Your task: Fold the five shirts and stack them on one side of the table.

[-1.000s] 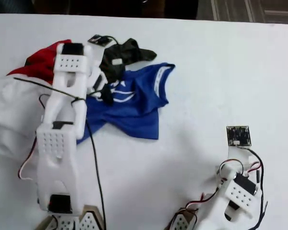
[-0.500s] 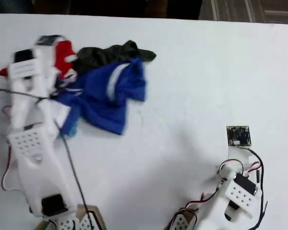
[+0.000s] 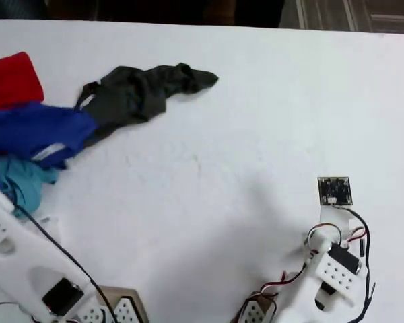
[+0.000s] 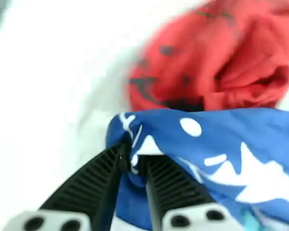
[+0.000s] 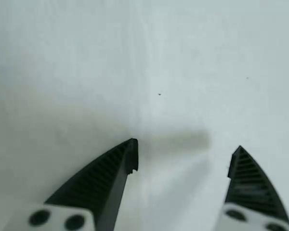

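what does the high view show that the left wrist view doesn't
High view adds: the crumpled dark grey-black cloth shirt stretching toward the table's middle, and the white right arm folded at the near edge. Left wrist view adds: the left pincer shut on a fold of the crumpled blue cloth shirt, and its white print. Shared: that blue shirt, the bunched red cloth shirt beside it, and the white table.
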`<state>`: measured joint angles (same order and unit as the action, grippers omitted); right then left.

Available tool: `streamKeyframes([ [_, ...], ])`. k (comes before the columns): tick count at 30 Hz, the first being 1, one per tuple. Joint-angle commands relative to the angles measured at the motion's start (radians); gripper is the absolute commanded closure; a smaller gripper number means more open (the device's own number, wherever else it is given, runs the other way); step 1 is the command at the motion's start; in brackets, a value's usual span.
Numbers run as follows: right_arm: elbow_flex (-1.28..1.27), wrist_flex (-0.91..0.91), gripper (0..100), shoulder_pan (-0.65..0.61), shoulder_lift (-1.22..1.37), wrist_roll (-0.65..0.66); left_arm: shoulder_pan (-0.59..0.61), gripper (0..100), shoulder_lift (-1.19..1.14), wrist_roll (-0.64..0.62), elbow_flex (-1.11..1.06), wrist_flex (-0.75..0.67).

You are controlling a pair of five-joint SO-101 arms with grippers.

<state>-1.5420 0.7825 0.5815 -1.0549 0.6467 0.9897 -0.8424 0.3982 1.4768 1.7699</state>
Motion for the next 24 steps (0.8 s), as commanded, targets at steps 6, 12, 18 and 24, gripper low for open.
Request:
streamKeyframes([
  [6, 0.003, -0.018, 69.7, -0.001, -0.024, -0.011, 0.049, 94, 0.014, 0.008, 0.153, 0.008],
  [12, 0.003, -0.018, 69.7, -0.001, -0.024, -0.011, 0.087, 70, 0.018, 0.006, 0.159, -0.021],
  [18, 0.003, -0.018, 69.7, -0.001, -0.024, -0.011, 0.072, 75, 0.064, -0.002, 0.196, -0.120],
  [24, 0.003, -0.018, 69.7, -0.001, -0.024, -0.011, -0.095, 75, 0.166, -0.106, 0.191, -0.132],
])
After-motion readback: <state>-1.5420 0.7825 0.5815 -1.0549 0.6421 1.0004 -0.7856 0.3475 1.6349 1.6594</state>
